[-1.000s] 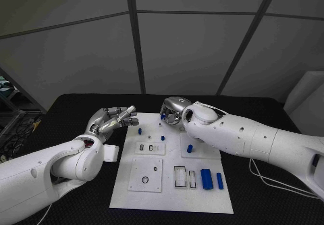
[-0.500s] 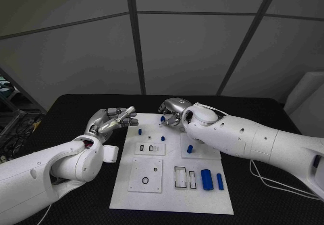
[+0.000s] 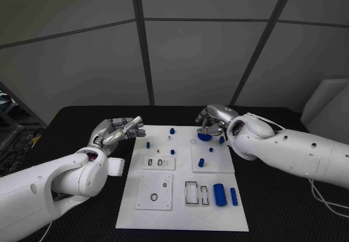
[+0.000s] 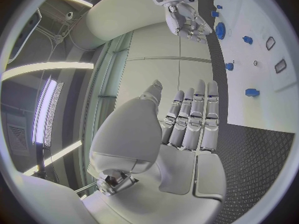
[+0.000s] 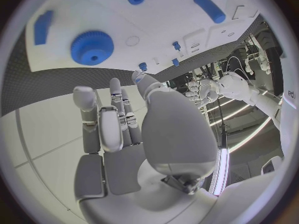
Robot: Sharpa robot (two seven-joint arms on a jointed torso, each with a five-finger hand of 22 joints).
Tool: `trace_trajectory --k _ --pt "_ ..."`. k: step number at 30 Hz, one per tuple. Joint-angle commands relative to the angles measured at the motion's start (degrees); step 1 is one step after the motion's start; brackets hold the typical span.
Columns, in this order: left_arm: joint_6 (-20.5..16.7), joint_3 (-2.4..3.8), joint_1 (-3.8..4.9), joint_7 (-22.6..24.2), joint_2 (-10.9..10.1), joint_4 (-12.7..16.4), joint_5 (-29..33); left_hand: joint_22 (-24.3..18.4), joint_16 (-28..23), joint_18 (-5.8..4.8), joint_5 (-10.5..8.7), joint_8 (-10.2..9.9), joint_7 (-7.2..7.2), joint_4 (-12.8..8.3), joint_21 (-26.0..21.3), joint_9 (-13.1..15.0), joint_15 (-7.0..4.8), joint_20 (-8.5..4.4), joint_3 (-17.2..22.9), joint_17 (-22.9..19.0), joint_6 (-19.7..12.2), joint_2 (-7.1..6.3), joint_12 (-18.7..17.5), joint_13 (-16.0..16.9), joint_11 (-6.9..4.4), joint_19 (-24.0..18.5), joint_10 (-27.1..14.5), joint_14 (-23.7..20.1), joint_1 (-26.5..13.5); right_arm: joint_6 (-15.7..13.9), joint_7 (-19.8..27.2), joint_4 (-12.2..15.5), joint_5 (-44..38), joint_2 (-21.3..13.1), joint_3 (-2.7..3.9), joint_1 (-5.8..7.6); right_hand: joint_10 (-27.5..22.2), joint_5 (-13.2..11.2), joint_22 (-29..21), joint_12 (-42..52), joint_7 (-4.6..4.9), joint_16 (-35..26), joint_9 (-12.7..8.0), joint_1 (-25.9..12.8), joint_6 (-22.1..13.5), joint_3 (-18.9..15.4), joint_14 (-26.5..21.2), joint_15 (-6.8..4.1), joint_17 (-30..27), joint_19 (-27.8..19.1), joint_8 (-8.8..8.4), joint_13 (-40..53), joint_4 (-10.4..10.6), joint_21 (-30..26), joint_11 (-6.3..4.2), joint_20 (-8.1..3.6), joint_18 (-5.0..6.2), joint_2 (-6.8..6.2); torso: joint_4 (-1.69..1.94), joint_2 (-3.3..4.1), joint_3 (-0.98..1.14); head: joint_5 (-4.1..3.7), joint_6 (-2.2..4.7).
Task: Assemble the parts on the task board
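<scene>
The white task board [image 3: 182,212] lies in the middle of the table. At its back right sits a blue gear [image 3: 205,136], also seen in the right wrist view [image 5: 92,48]. My right hand [image 3: 213,118] hovers just behind and above the gear, fingers apart, holding nothing [image 5: 118,119]. My left hand [image 3: 116,131] hangs off the board's back left corner, with its fingers stretched out straight and empty [image 4: 187,119]. Small blue pegs [image 3: 172,131] stand along the back of the board. Two blue cylinders [image 3: 220,194] lie at the front right.
A short blue peg [image 3: 201,162] stands on the raised plate right of centre. Slotted plates [image 3: 159,162] and a plate with a black ring [image 3: 156,194] take up the board's left half. Black table [image 3: 276,217] surrounds the board.
My right hand has swung from the board's back middle to its back right corner, uncovering the blue gear. The left hand has hardly moved. The camera has shifted slightly.
</scene>
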Motion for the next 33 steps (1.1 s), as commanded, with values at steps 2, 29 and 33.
trace_trajectory --k 2,29,33 --pt "0.89 0.04 0.06 -0.12 0.26 -0.51 -0.2 -0.06 -0.29 -0.74 -0.18 -0.29 0.4 0.11 -0.27 -0.04 0.14 -0.06 -0.29 0.07 -0.1 0.16 -0.38 -0.06 0.08 -0.43 -0.34 -0.44 -0.45 2.13 -3.0 3.04 7.31 -3.7 0.02 0.11 3.17 2.33 2.42 7.92 -0.95 1.76 -0.14 1.15 -1.07 -7.61 2.53 -1.62 2.97 1.94 0.45 6.64 2.31 1.53 -1.85 -1.26 -1.62 -0.56 -0.85 -0.38 0.22 -0.27 0.17" --pt "1.31 0.03 0.02 -0.23 1.05 -1.44 -0.2 -0.07 -0.32 -0.74 -0.18 -0.28 0.38 0.1 -0.27 -0.03 0.14 -0.05 -0.31 0.08 -0.07 0.17 -0.38 -0.05 0.07 -0.45 -0.32 -0.44 -0.46 8.08 -6.08 -4.04 10.21 0.37 0.0 0.08 9.89 4.33 19.01 64.8 -0.15 8.86 -0.18 6.0 -5.13 -18.86 4.89 -0.08 17.86 10.79 5.72 69.75 10.41 11.38 -0.17 -0.15 -4.54 3.09 -0.82 -0.48 0.17 -0.66 -0.69" --pt "1.35 0.03 0.01 -0.25 1.07 -1.42 -0.2 -0.07 -0.32 -0.74 -0.18 -0.28 0.38 0.1 -0.27 -0.03 0.14 -0.05 -0.31 0.08 -0.07 0.17 -0.38 -0.05 0.07 -0.45 -0.32 -0.44 -0.46 8.43 -6.32 -5.04 10.23 1.12 0.01 0.08 10.68 4.35 20.0 66.08 -0.14 9.05 -0.2 6.14 -5.0 -18.69 4.98 -0.05 18.35 11.28 5.91 71.46 10.26 11.96 -0.15 -0.11 -4.72 3.54 -0.71 -0.51 0.18 -0.76 -0.84"
